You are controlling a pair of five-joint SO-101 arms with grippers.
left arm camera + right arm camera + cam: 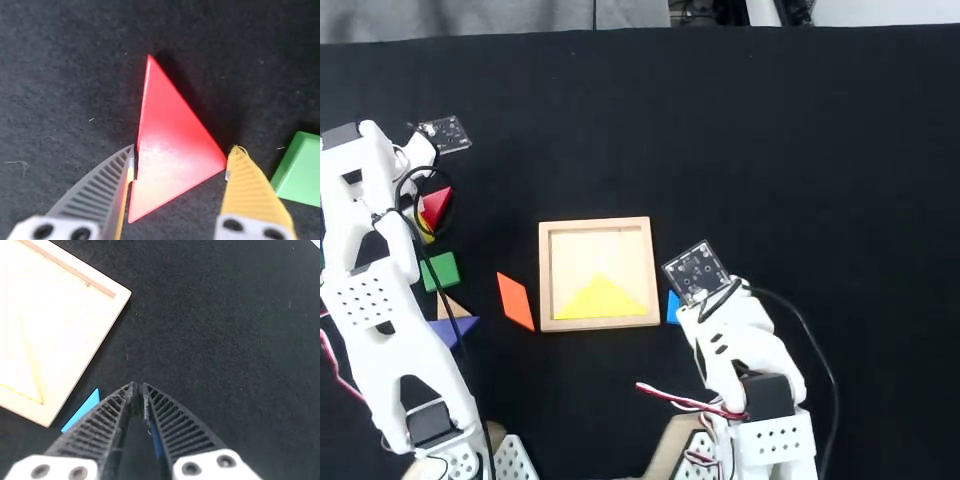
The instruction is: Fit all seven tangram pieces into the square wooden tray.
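Note:
The square wooden tray lies mid-table with a yellow triangle inside it. My left gripper is shut on a red triangle: the grey finger and the yellow finger press its opposite edges. From above, the red triangle is at the far left. My right gripper is shut and holds nothing, just right of the tray, over a blue piece. An orange parallelogram lies left of the tray.
A green square, a tan triangle and a purple triangle lie close together at the left, beside the left arm. The green square is close to the yellow finger. Black cloth covers the table.

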